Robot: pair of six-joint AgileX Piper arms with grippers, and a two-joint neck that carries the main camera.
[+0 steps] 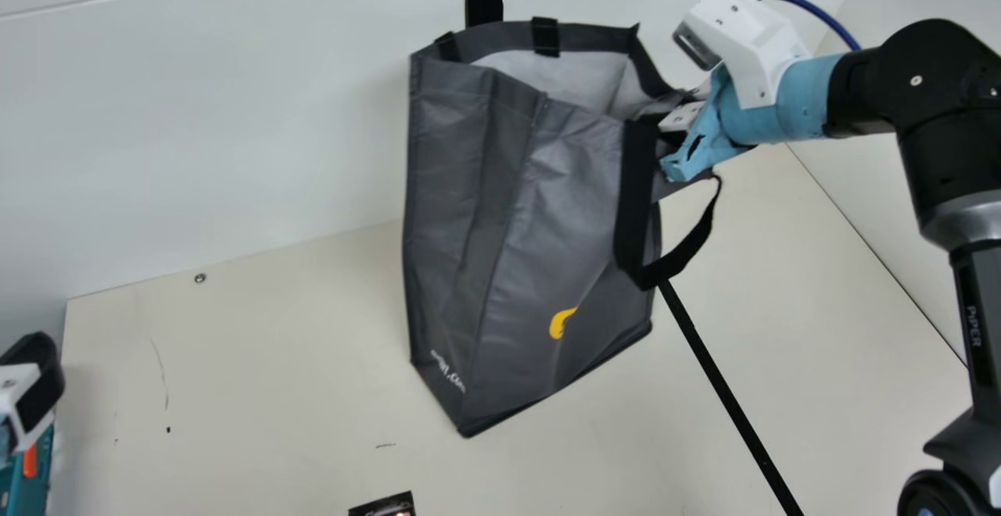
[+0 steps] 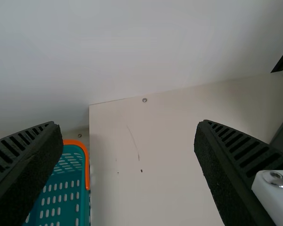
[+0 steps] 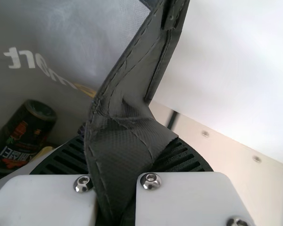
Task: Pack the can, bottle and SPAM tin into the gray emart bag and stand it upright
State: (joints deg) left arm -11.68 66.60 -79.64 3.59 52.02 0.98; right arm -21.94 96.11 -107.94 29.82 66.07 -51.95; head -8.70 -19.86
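Note:
The gray bag [image 1: 539, 250] is upright in the main view with its mouth open at the top; whether its base touches the table I cannot tell. My right gripper [image 1: 674, 131] is at its right upper rim, and in the right wrist view this gripper [image 3: 120, 174] is shut on a fold of the bag's edge [image 3: 127, 136]. Inside the bag, that view shows a dark bottle or can [image 3: 23, 136] with a printed label. My left gripper [image 1: 35, 395] is at the main view's left edge, away from the bag; in the left wrist view this gripper [image 2: 127, 141] stands open and empty.
A teal basket [image 2: 61, 197] with an orange rim is below my left gripper. A small dark printed item [image 1: 387, 505] lies at the main view's bottom edge. White walls [image 1: 235, 109] rise behind the table, and a black strip [image 1: 727, 391] runs right of the bag.

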